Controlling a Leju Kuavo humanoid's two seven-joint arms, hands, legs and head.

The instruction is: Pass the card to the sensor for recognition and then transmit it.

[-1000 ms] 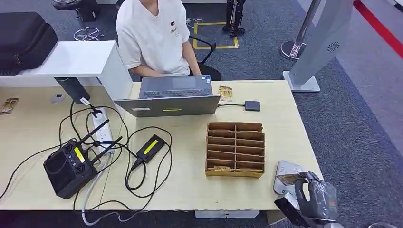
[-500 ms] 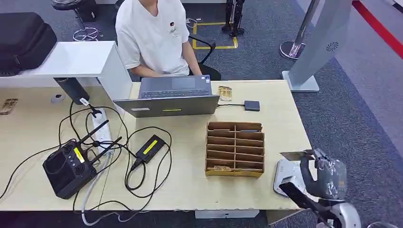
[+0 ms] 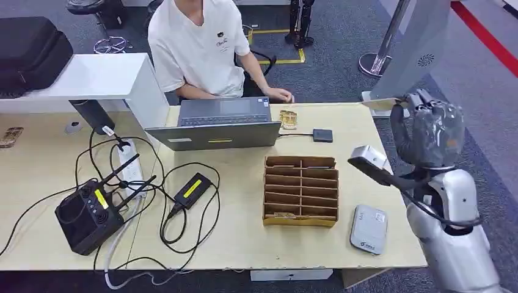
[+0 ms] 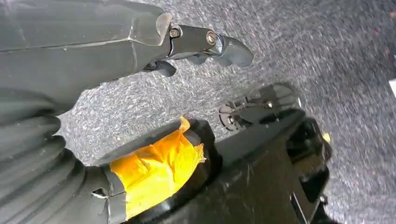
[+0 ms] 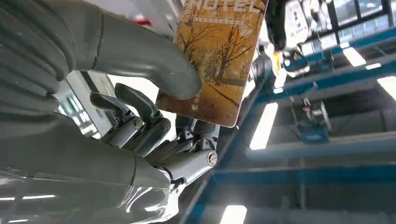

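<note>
Fingers [image 5: 140, 123] and thumb of right hand [image 3: 427, 128] pinching card [image 5: 217, 56], raised beyond counter [image 3: 366, 140] right edge, sensor [image 3: 368, 229] near right corner, left hand [image 4: 116, 42] empty, fingers apart.

My right arm [image 3: 455, 244] is smooth silver with a thin black cable looped at the wrist. My right hand [image 3: 430, 131] is grey under glossy clear wrap. Its thumb [image 5: 140, 51] is thick and grey; my darker fingers [image 5: 140, 123] show small silver screws.
</note>
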